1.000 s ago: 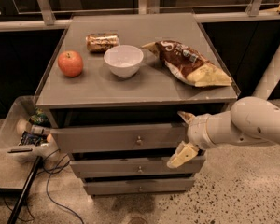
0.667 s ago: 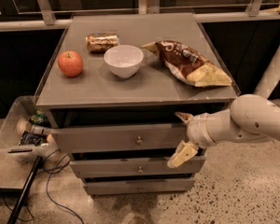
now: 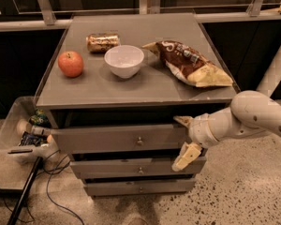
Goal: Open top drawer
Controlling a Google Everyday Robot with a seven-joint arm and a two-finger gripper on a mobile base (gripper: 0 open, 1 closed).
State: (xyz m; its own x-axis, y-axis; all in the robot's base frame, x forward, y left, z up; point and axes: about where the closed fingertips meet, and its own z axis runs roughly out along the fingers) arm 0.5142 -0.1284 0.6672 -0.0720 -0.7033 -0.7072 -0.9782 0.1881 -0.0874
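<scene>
The top drawer [image 3: 107, 138] is the widest grey front of the three, with a small round metal knob [image 3: 139, 140] at its centre. It stands out a little from under the cabinet top, with a dark gap above it. My gripper [image 3: 183, 139] is at the drawer's right end, open, with one cream finger [image 3: 182, 121] above the front panel's top edge and the other finger [image 3: 185, 156] below it. The white arm [image 3: 253, 114] reaches in from the right.
On the cabinet top [image 3: 131, 86] lie a red apple [image 3: 70, 63], a white bowl [image 3: 124, 61], a gold drink can [image 3: 103, 41] and a brown chip bag [image 3: 192, 63]. Two narrower drawers [image 3: 136, 170] sit below. A bin with items [image 3: 23, 135] and cables stand at the left on the floor.
The gripper and arm have shifted slightly left along the drawer's right end. The drawer front looks unchanged.
</scene>
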